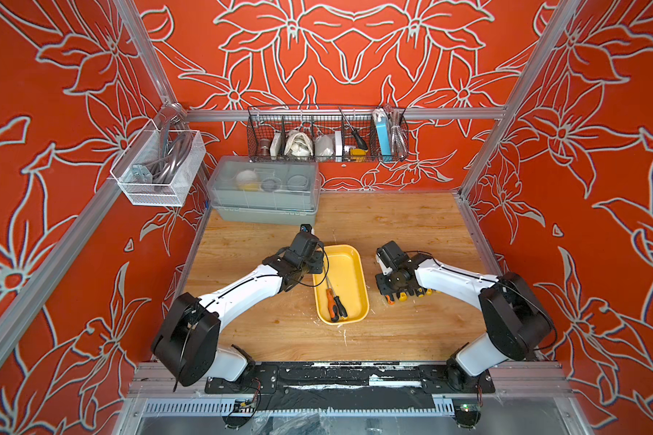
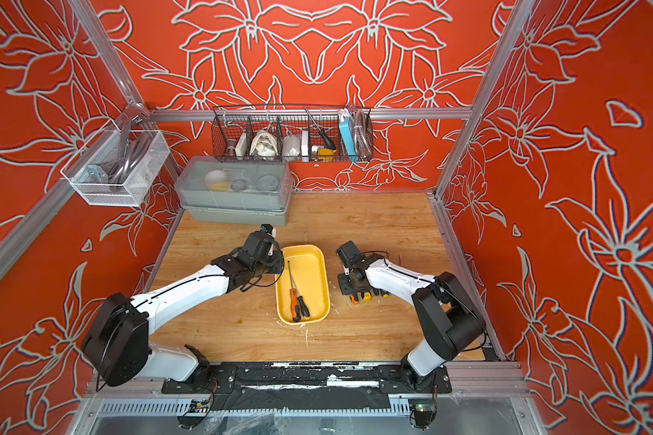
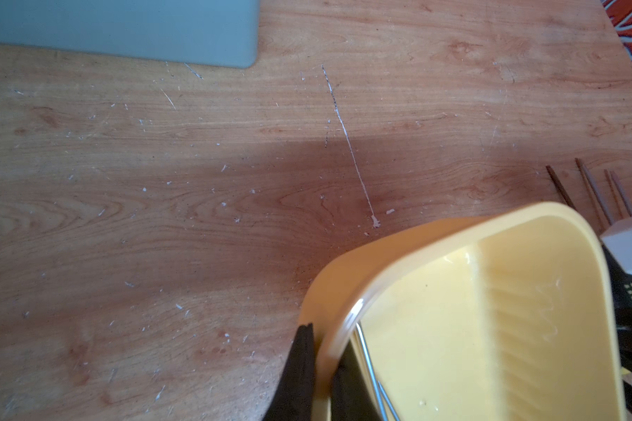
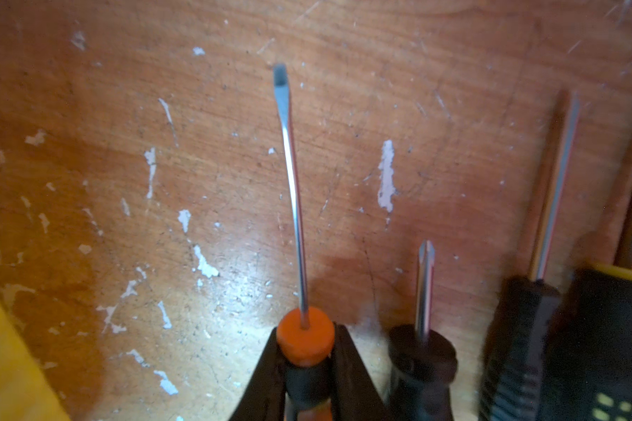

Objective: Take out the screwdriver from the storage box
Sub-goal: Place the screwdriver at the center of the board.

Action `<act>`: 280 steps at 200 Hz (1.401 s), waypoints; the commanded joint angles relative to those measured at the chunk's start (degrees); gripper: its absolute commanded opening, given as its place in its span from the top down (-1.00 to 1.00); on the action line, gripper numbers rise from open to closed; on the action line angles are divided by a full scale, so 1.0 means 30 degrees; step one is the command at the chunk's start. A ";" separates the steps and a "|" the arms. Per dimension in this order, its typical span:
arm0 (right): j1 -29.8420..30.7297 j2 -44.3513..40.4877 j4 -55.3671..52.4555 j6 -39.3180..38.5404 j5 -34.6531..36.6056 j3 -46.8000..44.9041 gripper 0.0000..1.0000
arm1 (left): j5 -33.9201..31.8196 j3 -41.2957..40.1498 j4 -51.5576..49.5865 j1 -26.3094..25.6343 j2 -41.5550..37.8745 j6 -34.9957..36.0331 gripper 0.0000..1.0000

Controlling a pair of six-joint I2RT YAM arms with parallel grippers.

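Note:
The storage box (image 1: pixel 355 263) (image 2: pixel 311 263) is a shallow yellow tray in mid-table. Two screwdrivers (image 1: pixel 335 306) (image 2: pixel 299 306) lie in its near half, one orange and black, one black. My left gripper (image 1: pixel 317 265) (image 3: pixel 325 339) is shut on the tray's left rim (image 3: pixel 334 328), one finger outside and one inside. To the right of the tray, my right gripper (image 1: pixel 383 290) (image 4: pixel 304 339) is shut on an orange-and-black flat-blade screwdriver (image 4: pixel 305 342). It is held low over the wood, shaft pointing away from the camera, and its handle end (image 1: pixel 390 299) shows under the wrist.
Several more screwdrivers (image 1: pixel 411 295) (image 4: pixel 422 350) lie in a row on the table right beside the held one. A grey lidded box (image 1: pixel 264 192) stands at the back left. A black wire basket (image 1: pixel 327 135) and a white mesh basket (image 1: pixel 159 165) hang on the walls.

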 commanded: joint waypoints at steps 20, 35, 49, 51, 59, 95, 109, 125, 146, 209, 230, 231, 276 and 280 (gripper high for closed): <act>-0.0372 0.0623 -0.0236 -0.0268 -0.0188 0.0218 0.84 | 0.0283 0.0484 0.0372 -0.0051 -0.0146 -0.0206 1.00; -0.0424 0.0749 -0.0212 -0.0271 -0.0287 0.0264 0.80 | 0.0283 0.0457 0.0393 -0.0051 -0.0152 -0.0215 1.00; -0.0498 0.0792 -0.0206 -0.0302 -0.0339 0.0277 0.75 | 0.0298 0.0456 0.0414 -0.0053 -0.0137 -0.0230 1.00; -0.0505 0.0807 -0.0206 -0.0302 -0.0352 0.0277 0.74 | 0.0287 0.0458 0.0419 -0.0052 -0.0155 -0.0226 1.00; -0.0525 0.0821 -0.0206 -0.0331 -0.0363 0.0322 0.74 | 0.0283 0.0462 0.0426 -0.0044 -0.0162 -0.0224 1.00; -0.0723 0.1013 -0.0211 -0.0361 -0.0428 0.0365 0.65 | 0.0287 0.0463 0.0430 -0.0036 -0.0157 -0.0208 1.00; -0.0777 0.1028 -0.0185 -0.0387 -0.0559 0.0372 0.60 | 0.0283 0.0469 0.0430 -0.0055 -0.0139 -0.0213 1.00; -0.0805 0.1028 -0.0163 -0.0376 -0.0651 0.0335 0.55 | 0.0283 0.0500 0.0427 -0.0051 -0.0160 -0.0210 1.00; -0.0930 0.0973 -0.0119 -0.0390 -0.0734 0.0281 0.47 | 0.0293 0.0517 0.0403 -0.0051 -0.0116 -0.0221 1.00; -0.1042 0.0897 -0.0060 -0.0449 -0.0887 0.0234 0.36 | 0.0340 0.0554 0.0346 -0.0051 -0.0092 -0.0217 1.00; -0.1037 0.0714 -0.0028 -0.0464 -0.0892 0.0166 0.34 | 0.0342 0.0510 0.0399 -0.0049 -0.0037 -0.0207 1.00; -0.1036 0.0710 -0.0015 -0.0456 -0.0888 0.0163 0.34 | 0.0342 0.0504 0.0400 -0.0050 -0.0040 -0.0221 1.00; -0.1053 0.0111 -0.0203 -0.0407 -0.0672 0.0276 0.30 | 0.0430 0.0503 0.0431 -0.0052 0.0016 -0.0228 1.00; -0.1038 0.0046 -0.0248 -0.0417 -0.0669 0.0319 0.29 | 0.0430 0.0515 0.0445 -0.0051 0.0019 -0.0230 1.00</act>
